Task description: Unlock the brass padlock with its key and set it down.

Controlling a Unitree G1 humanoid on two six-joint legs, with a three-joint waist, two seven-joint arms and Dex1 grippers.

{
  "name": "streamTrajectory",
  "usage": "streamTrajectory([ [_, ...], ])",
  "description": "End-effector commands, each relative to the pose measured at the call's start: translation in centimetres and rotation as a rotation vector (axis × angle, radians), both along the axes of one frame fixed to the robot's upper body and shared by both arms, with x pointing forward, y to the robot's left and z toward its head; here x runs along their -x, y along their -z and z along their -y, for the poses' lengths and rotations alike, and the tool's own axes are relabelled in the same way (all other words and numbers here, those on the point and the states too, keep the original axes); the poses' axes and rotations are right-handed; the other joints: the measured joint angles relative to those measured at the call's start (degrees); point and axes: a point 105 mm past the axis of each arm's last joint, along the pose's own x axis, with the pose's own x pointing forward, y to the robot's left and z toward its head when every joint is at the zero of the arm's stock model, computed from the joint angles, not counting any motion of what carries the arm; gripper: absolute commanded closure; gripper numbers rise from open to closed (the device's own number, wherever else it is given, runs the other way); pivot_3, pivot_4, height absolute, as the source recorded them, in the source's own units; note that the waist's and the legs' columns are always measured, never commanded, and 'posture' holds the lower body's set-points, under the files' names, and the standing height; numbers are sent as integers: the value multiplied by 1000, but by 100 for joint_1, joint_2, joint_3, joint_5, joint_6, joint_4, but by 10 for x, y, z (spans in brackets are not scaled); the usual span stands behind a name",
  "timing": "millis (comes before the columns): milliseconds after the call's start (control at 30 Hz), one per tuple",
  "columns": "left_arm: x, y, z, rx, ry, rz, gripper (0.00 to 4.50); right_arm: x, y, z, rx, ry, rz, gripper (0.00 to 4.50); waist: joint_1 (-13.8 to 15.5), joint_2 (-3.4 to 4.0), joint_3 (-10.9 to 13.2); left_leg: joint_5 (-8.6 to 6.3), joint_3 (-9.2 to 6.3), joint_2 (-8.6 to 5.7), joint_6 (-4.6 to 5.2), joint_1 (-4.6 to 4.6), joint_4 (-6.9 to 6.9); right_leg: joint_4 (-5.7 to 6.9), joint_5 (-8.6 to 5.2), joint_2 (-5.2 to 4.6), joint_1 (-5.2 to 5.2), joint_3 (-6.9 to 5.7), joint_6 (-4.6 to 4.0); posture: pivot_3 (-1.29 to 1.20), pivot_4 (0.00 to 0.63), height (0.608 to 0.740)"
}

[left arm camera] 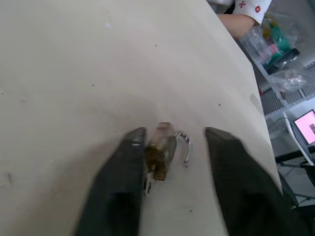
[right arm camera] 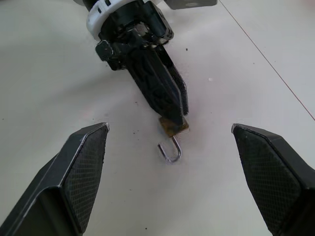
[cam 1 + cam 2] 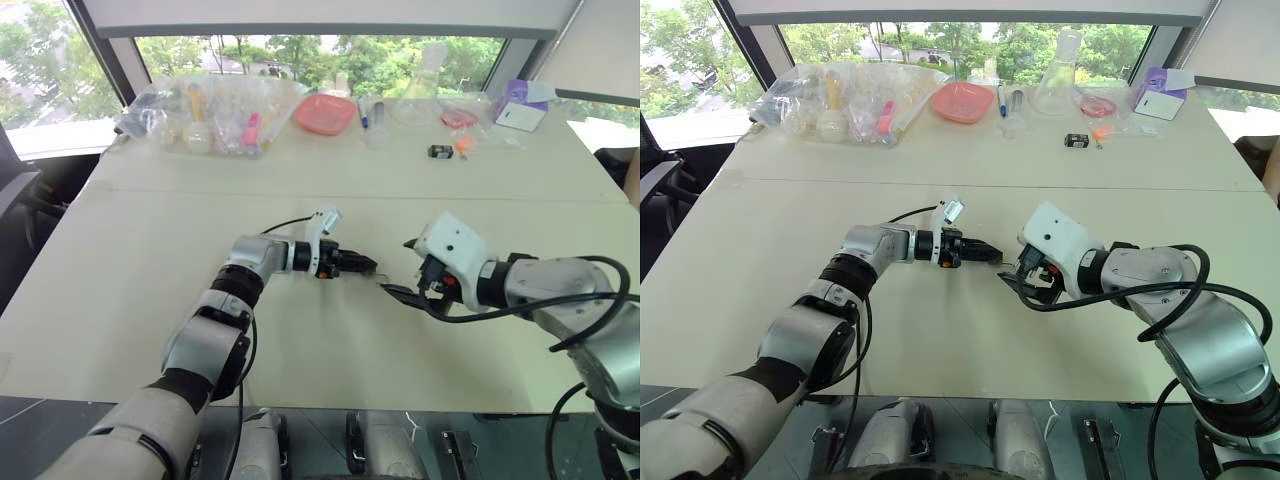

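Brass padlock (image 2: 173,127) — shackle sprung — beside one left-gripper (image 1: 172,147) finger.

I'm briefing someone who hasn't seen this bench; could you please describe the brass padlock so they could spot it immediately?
On the pale table, look between the two grippers near its front middle. At the left gripper tips lies the brass padlock, a tiny yellow block with an open silvery hook, unlike the small black object far back.

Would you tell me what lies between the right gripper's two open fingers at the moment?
In the right wrist view, the brass padlock lies on the table between them, shackle open, with the left gripper at its body; bare tabletop otherwise.
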Motion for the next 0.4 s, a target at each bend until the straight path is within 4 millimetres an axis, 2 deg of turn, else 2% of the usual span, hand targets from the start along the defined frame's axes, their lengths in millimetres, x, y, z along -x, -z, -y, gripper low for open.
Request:
streamTrajectory([
  [33, -11, -9, -6, -50, -30, 50, 430, -1, -10, 0, -10, 6, 48, 343, 1, 0, 0, 0, 0, 0, 0, 0, 1, 0, 0, 0, 1, 0, 0, 0, 150, 733],
  [67, -13, -10, -9, -54, -31, 66, 55, -1, -9, 1, -9, 9, 47, 343, 0, -1, -1, 0, 0, 0, 0, 0, 2, 0, 0, -1, 2, 0, 0, 0, 150, 733],
  [233, -18, -46, -47, -23, -62, 304, 55, -4, -2, 9, 23, 65, 58, 343, -48, 0, 0, 0, 0, 6, 0, 1, -7, 3, 0, 4, -8, 3, -1, 0, 150, 733],
  [333, -10, -63, -67, 8, -106, 394, 55, -16, 2, 20, 24, 166, 108, 343, -13, 0, -1, 17, 0, 9, -29, 1, -9, 7, -1, 4, -10, 2, -2, 0, 150, 733],
  [400, -6, -68, -77, 8, -175, 442, 55, -33, 0, 33, 1, 288, 191, 343, 11, 0, -1, 18, 2, 4, -32, 0, -1, 6, 0, -3, -4, 2, -1, 0, 150, 733],
])
